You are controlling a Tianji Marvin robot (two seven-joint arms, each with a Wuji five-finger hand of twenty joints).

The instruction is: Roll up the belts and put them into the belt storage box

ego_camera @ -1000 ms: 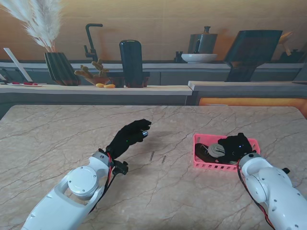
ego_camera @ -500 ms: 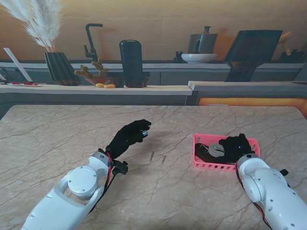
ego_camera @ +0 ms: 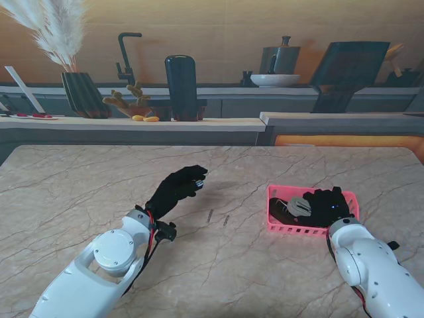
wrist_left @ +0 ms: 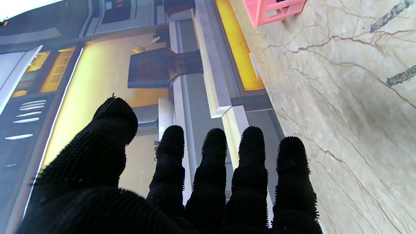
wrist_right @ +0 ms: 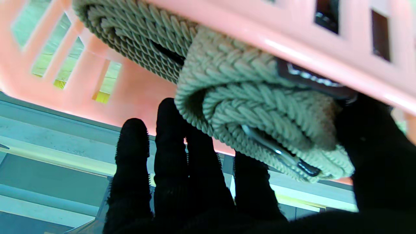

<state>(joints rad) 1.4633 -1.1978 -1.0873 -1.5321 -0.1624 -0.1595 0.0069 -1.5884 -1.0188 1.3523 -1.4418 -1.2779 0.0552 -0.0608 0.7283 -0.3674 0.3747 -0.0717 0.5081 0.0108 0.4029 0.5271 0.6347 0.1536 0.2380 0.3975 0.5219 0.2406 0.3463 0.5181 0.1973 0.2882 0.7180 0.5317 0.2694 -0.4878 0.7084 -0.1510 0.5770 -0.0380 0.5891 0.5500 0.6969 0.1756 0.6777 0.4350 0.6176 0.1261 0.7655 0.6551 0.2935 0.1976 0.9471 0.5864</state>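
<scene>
Basically, dropping the rolled belt into the pink box

So the right hand [ego_camera: 329, 203] is over the pink belt storage box [ego_camera: 273, 227] at the right of the table [ego_camera: 79, 185], thumb and fingers [wrist_right: 169, 130] closed around a coiled grey woven belt [wrist_right: 247, 107] that sits down inside the box walls, next to a dark belt [ego_camera: 281, 211] already in there. Left hand [ego_camera: 177, 188] hovers well apart near the table middle, fingers spread, holding nothing. My take: press the roll flat to the floor before letting go, open the fingers slowly, and lift straight up so the coil doesn't spring loose or snag on the glove nubs. Keep clear of the box rim too.
</scene>
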